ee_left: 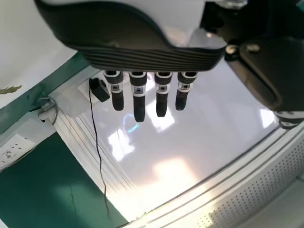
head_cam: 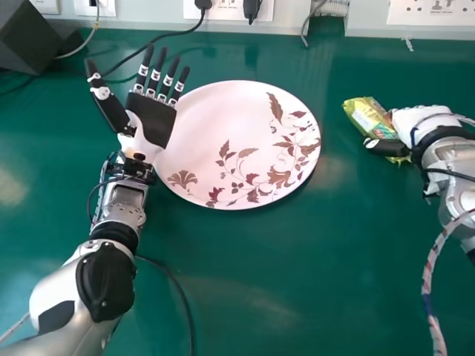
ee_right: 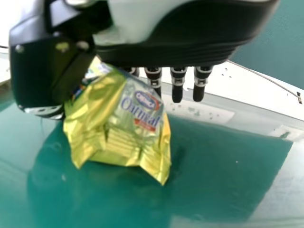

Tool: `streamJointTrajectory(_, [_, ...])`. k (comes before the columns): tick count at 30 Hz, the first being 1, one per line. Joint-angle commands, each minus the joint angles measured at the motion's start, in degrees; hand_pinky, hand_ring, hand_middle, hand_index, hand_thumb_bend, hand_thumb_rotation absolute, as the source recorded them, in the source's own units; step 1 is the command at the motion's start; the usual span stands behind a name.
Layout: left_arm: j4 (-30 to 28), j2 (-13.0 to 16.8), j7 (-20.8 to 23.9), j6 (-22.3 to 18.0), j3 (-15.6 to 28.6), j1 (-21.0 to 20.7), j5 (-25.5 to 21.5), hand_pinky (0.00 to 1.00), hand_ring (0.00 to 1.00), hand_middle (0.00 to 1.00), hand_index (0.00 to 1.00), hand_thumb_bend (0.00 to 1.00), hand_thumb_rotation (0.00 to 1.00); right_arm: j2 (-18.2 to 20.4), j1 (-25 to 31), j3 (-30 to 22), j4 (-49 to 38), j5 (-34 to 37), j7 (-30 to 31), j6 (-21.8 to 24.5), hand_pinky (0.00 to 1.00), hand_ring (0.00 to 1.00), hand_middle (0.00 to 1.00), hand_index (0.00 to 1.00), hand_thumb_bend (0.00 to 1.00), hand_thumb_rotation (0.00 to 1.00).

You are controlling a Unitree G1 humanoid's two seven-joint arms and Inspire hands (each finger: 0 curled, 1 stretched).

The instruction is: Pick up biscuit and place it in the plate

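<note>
Green tabletop (head_cam: 260,282) stretches out before me, with a leaf-patterned pink plate (head_cam: 208,122) on it. At the plate's left rim, the left hand (head_cam: 152,122) is spread wide. Well to its right, the right hand (head_cam: 415,121) is open, its thumb against the yellow-wrapped biscuit (head_cam: 362,111).

And here's plate (head_cam: 223,119), pale pink, reddish-brown leaves, lying toward bench's (head_cam: 297,289) far edge! Left hand (head_cam: 154,122) at plate's left rim, palm showing, fingers straight, aimed at that far edge. Over right, well apart from plate: right hand (head_cam: 429,119), thumb against yellow biscuit packet (head_cam: 365,111)! Dark box (head_cam: 26,37) by bench's far edge, left of plate.
</note>
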Motion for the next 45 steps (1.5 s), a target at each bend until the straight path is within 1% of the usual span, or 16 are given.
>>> streamJointTrajectory(1, [1.01,-0.93,0.36,-0.79,-0.15,3.16,0.33,0.97,0.92,0.97,1.00,1.00,0.56,-0.17,3.57,1.34,1.07,0.81,2.38,-0.95,1.00,1.00,0.95,1.00,0.31,0.02])
streamJointTrajectory(5, [1.08,-1.09,0.52,-0.51,0.20,2.99,-0.24,0.97,0.92,0.97,1.00,1.00,0.56,-0.36,3.80,1.04,0.49,0.93,2.40,-0.98,1.00,1.00,0.90,1.00,0.28,0.00])
streamJointTrajectory(9, [1.11,-1.05,1.04,0.63,0.65,2.76,-0.91,0.98,0.92,0.97,1.00,1.00,0.56,-0.37,3.89,0.77,0.26,1.01,2.34,-0.98,1.00,0.99,0.82,0.98,0.28,0.00])
streamJointTrajectory(11, [1.13,-0.91,0.60,1.20,0.76,2.73,-1.22,0.98,0.92,0.97,1.00,1.00,0.56,-0.50,3.90,0.83,-0.13,0.93,2.64,-1.01,1.00,1.00,0.60,0.94,0.43,0.00])
streamJointTrajectory(12, [1.14,-0.87,0.33,1.36,0.86,2.71,-1.34,0.98,0.92,0.97,1.00,1.00,0.57,-0.58,3.93,0.87,-0.30,0.87,2.67,-1.07,1.00,1.00,0.54,0.91,0.48,0.00])
streamJointTrajectory(13, [1.14,-0.88,0.30,1.13,0.89,2.71,-1.32,0.98,0.92,0.97,1.00,1.00,0.57,-0.66,4.00,0.89,-0.50,0.86,2.67,-1.16,1.00,1.00,0.53,0.89,0.48,0.00])
streamJointTrajectory(15, [1.13,-0.88,0.48,0.60,0.87,2.69,-1.16,0.97,0.92,0.97,1.00,1.00,0.57,-0.78,4.14,0.82,-0.95,0.95,2.68,-1.31,1.00,1.00,0.50,0.84,0.50,0.00])
streamJointTrajectory(17, [1.15,-0.86,0.93,0.67,0.90,2.59,-1.15,0.97,0.92,0.97,1.00,1.00,0.57,-0.79,4.19,0.79,-1.23,0.97,2.70,-1.29,1.00,1.00,0.49,0.61,0.50,0.00])
streamJointTrajectory(18, [1.15,-0.84,0.94,0.82,0.89,2.55,-1.16,0.97,0.92,0.97,1.00,1.00,0.56,-0.80,4.22,0.77,-1.37,0.99,2.70,-1.26,1.00,1.00,0.46,0.57,0.50,0.00])
streamJointTrajectory(20, [1.15,-0.76,0.55,1.32,0.87,2.49,-1.20,0.97,0.92,0.97,1.00,1.00,0.56,-0.73,4.29,0.63,-1.61,1.11,2.67,-1.14,1.00,1.00,0.43,0.55,0.50,0.00])
streamJointTrajectory(22, [1.19,-0.58,0.01,2.44,0.93,2.43,-1.38,0.97,0.92,0.97,1.00,1.00,0.56,-0.68,4.45,0.35,-2.06,1.32,2.72,-1.01,1.00,1.00,0.47,0.50,0.50,0.00])
streamJointTrajectory(28, [1.23,-0.30,1.33,3.65,1.08,2.33,-1.42,0.98,0.91,0.97,1.00,1.00,0.53,-0.46,4.48,-0.17,-2.33,1.59,2.66,-0.65,1.00,1.00,0.48,0.49,0.50,0.00])
streamJointTrajectory(36, [1.32,-0.65,3.76,2.14,1.33,2.19,-1.29,0.99,0.92,0.97,1.00,1.00,0.53,-0.85,4.57,-0.56,-2.88,1.80,3.15,-0.69,1.00,1.00,0.48,0.49,0.51,0.00])
streamJointTrajectory(40, [1.23,-0.90,4.90,0.39,0.68,2.20,-0.46,1.00,0.92,0.97,1.00,1.00,0.53,-1.06,4.35,-1.08,-3.01,2.15,3.31,-0.71,1.00,1.00,0.48,0.48,0.51,0.00])
streamJointTrajectory(42, [1.23,-0.90,5.07,0.08,0.45,2.20,-0.27,1.00,0.92,0.98,1.00,1.00,0.52,-1.30,4.27,-1.59,-3.41,2.58,3.52,-0.76,1.00,1.00,0.43,0.50,0.50,0.00])
streamJointTrajectory(45, [1.26,-0.88,4.86,-0.12,0.26,2.18,-0.19,1.00,0.92,0.97,1.00,1.00,0.52,-1.82,4.19,-2.57,-4.39,3.28,3.87,-0.81,1.00,1.00,0.41,0.50,0.50,0.00])
